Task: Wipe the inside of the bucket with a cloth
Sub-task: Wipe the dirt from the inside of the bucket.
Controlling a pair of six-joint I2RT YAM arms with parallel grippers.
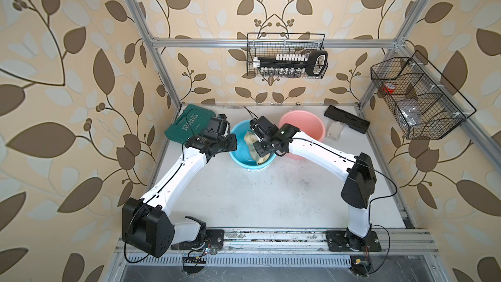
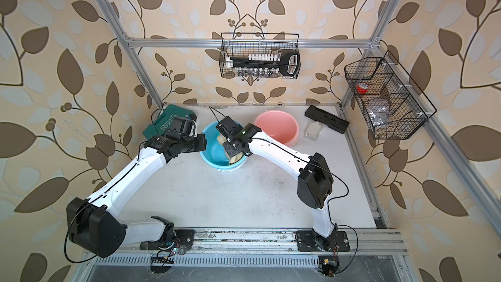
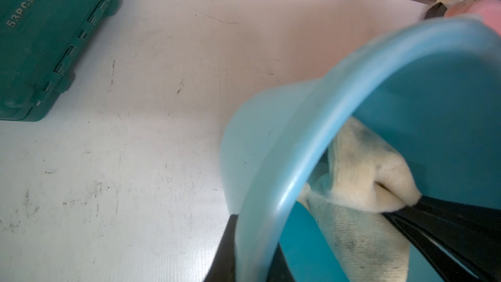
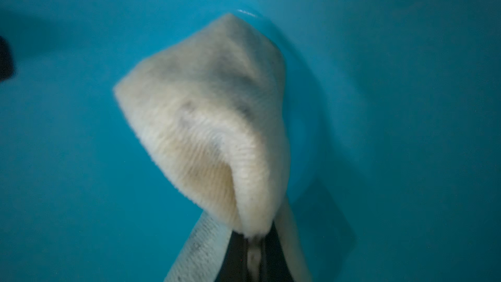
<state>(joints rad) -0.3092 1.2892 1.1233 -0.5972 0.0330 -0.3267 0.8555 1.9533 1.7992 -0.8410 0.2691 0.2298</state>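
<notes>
Scuffed white tabletop [image 1: 257,199], leaf-patterned walls around. Round light-blue plastic bucket [image 1: 240,147] gripped at the rim by the left claw [image 3: 253,242], clamped shut on its side, likely to steady it. Soft beige stained cloth [image 4: 211,120] down inside, bunched against the blue interior, pinched tight in the closed right claw [image 4: 253,256] for wiping.

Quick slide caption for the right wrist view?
Right end effector holds the stained cloth inside the blue bucket.

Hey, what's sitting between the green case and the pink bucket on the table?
The blue bucket, with the cloth inside it, sits between the green case and the pink bucket. Both top views show it.
</notes>
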